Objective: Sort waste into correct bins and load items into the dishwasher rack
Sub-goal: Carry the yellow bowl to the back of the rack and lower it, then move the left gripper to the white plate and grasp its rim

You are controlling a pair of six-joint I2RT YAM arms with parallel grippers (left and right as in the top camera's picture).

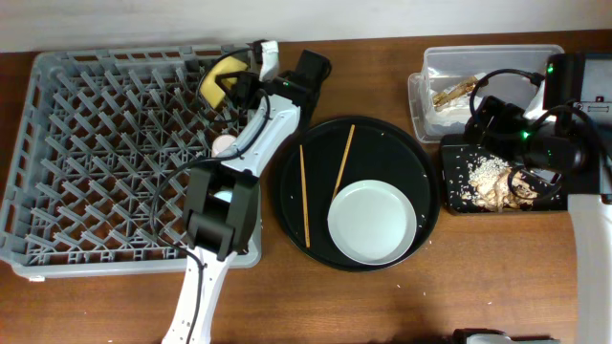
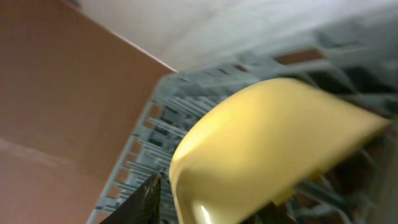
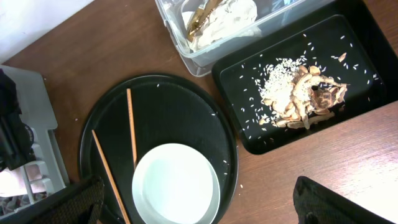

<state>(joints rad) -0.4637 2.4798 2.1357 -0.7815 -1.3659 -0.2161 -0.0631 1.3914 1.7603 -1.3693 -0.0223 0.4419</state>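
Toward the far edge of the counter, left of its middle, my left claw (image 1: 241,84) appears to be opening to let go of the rim of the small yellow bowl (image 1: 220,80). The bowl stands tilted on edge over the far right corner of the large square grey plastic dishwasher rack (image 1: 96,143). The wrist view is blurred, so I judge that release rather than see it plainly. The coming move turns on one thing: the pegs lie directly beneath the bowl, so it wants settling straight down, rim slotted between two rows, with no sideways travel. My right claw (image 3: 199,199) hangs empty with its fingers wide apart over the right end of the counter, near the shallow black rectangular tray (image 3: 364,46) holding the pale brown crumbly food scraps (image 3: 305,99). Between my arms, on the large round black tray (image 1: 382,153), lie the white round plate (image 1: 373,222) and two thin wooden chopsticks (image 1: 304,196). The sticks' long axes run roughly from far edge to near edge, and they lie nearer my left arm.
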